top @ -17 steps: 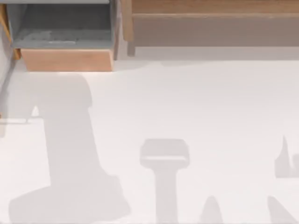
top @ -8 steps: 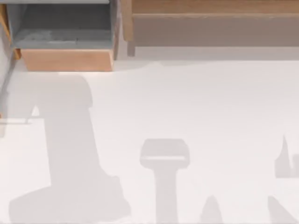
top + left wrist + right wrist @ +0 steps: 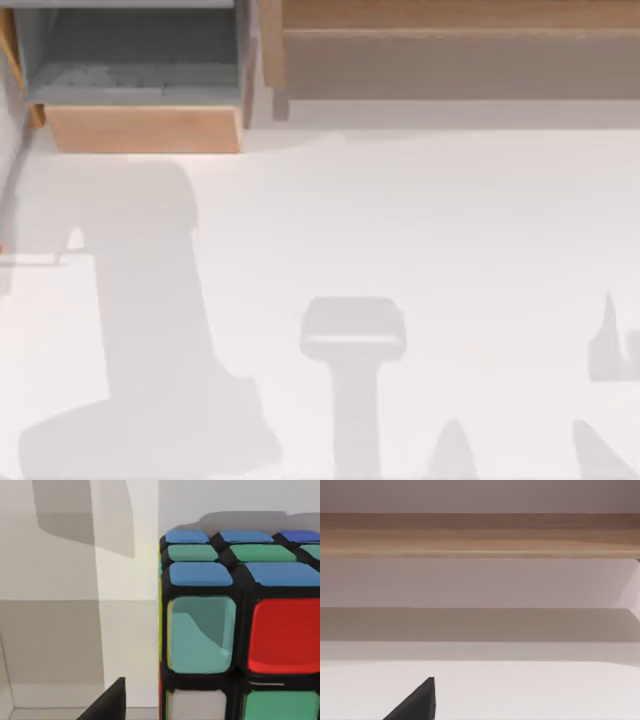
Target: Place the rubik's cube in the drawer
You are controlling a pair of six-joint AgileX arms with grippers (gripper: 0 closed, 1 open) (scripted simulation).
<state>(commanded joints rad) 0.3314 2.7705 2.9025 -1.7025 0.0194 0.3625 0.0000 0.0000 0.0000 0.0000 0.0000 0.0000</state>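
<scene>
The drawer stands pulled open at the far left corner of the white surface, its tan front panel toward the arms and its grey inside bare along the visible floor. Just to its right runs a long wooden shelf along the far edge. The broad middle of the surface carries shadows and lies open for movement. In the left wrist view the rubik's cube sits very close to the camera, resting on a pale floor beside a light wall, one dark finger of the left gripper just beside its edge; whether that gripper is apart or together cannot be told. The right wrist view faces the shelf, with one dark finger low in it.
</scene>
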